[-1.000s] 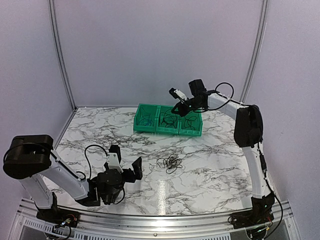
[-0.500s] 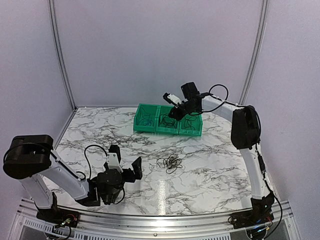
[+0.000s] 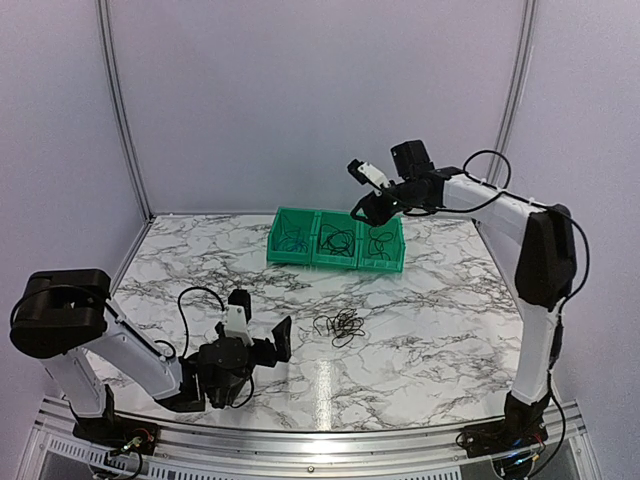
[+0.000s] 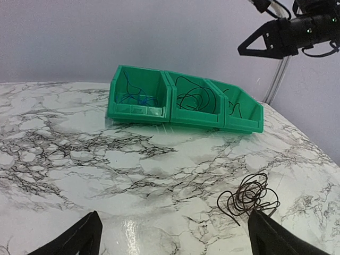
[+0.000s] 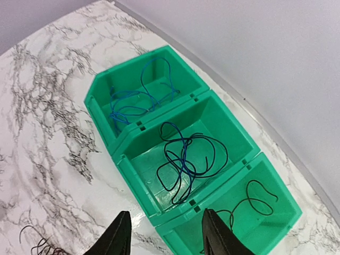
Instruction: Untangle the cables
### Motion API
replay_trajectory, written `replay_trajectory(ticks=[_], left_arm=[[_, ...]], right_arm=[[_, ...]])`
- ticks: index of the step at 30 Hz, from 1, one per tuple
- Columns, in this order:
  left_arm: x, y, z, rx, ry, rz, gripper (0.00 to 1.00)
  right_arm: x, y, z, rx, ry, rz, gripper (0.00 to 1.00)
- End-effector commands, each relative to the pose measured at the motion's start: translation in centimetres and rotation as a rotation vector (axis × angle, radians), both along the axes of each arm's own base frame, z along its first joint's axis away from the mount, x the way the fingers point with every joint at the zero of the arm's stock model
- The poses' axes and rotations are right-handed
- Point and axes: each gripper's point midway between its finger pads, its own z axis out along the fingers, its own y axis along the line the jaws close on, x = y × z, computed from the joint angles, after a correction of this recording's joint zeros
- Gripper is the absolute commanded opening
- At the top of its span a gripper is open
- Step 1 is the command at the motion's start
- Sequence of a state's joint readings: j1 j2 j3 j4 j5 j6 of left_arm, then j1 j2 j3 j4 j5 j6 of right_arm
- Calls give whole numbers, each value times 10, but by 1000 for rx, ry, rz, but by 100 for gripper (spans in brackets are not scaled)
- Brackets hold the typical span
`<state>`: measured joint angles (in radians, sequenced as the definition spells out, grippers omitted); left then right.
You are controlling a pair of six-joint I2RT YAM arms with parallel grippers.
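At the left, the left claw (image 3: 262, 320) sits low over the white, black-veined marble worktop (image 3: 440, 330), its two black fingers spread wide with nothing between them. It faces the far side of the worktop.

Just to its right, a small knotted clump of thin black wires (image 3: 340, 325) lies on the bare worktop, apart from the claw's fingers.

Behind the clump, near the back wall, stands a row of three joined green plastic bins (image 3: 300, 258). The left bin holds a loose thin blue wire (image 5: 141, 93). The middle bin holds a looped dark wire (image 5: 186, 156). The right bin holds a thin black wire (image 5: 257, 199) curled on its floor.

Well above the right end of the row hangs the right claw (image 5: 166, 236). Its fingers are parted, nothing is pinched between them, and they point down towards the bins.
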<state>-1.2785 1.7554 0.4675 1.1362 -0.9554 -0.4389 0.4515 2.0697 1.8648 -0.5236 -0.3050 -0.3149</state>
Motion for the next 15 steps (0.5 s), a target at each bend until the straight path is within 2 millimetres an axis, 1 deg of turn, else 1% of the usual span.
replay_trajectory(ticks=[1,2,3,4,5,6,7,9,12,13,15], left_arm=[[-6,-35,17,50,-47,-145,99],[-9,-44,19,57,-49,-195,99],[-13,-54,22,50,-42,-246,99],[-15,-62,22,42,-19,-282,96],[-14,-68,15,55,34,-294,92],[-10,-73,13,34,94,-291,85],[-6,-77,7,19,167,-293,78],[1,-83,1,-61,291,-303,68],[8,-78,-8,-182,416,-305,64],[11,-76,-12,-211,458,-302,61],[16,-76,-20,-253,532,-312,58]], right_arm=[[-33,-8,38,53,-67,35,47],[-45,-9,39,62,-64,58,47],[-57,-10,36,71,-51,83,47],[-71,-11,36,88,-48,116,47],[-85,-11,32,103,-39,154,47],[-104,-12,19,115,-11,196,47],[-117,-12,19,137,-20,237,47],[-143,-13,5,164,-9,301,47],[-166,-16,-11,181,-19,363,47],[-169,-17,-14,172,-25,373,47],[-166,-18,-17,162,-34,368,47]])
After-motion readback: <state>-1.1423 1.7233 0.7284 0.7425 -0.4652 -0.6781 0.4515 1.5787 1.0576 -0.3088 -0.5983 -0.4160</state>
